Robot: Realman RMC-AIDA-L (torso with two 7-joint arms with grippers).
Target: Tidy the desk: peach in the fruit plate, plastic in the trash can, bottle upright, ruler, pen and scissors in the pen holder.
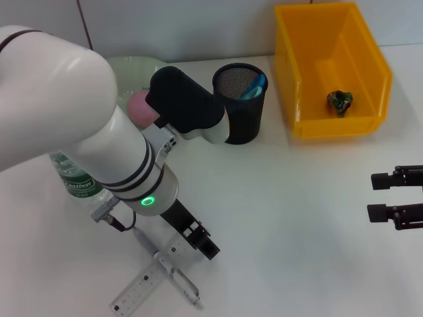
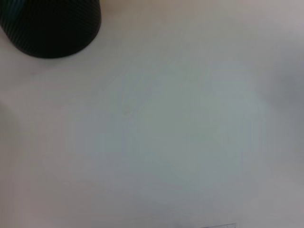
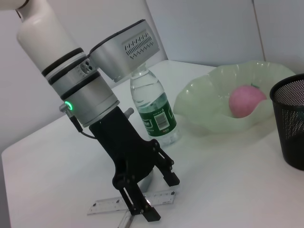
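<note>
A: Where was the left gripper [image 1: 201, 243] working?

B: Low over the ruler [image 1: 142, 285] at the near edge of the worktop [image 1: 291, 218]. Its fingers [image 3: 170, 174] were spread apart, one on each side of the ruler, nothing gripped yet. My judgement: a straddle set up for a pinch across the narrow width. A pen-like item appeared to lie across the ruler; I couldn't identify it for certain.

A: The other items?

B: Peach [image 1: 141, 107] in the plate [image 1: 132, 66]. Plastic [image 1: 340, 102] in the yellow bin [image 1: 301, 72]. Bottle [image 1: 78, 179] upright, beside the plate. The holder [image 1: 241, 102] held something blue.

A: The right gripper [image 1: 384, 196]?

B: Parked at the right edge, fingers apart, empty.

A: Did the views differ?

B: Yes. The right wrist view showed the finger spread and the bottle's stance, which the arm hid from the head view. The left wrist view gave bare worktop and the holder's base only.
</note>
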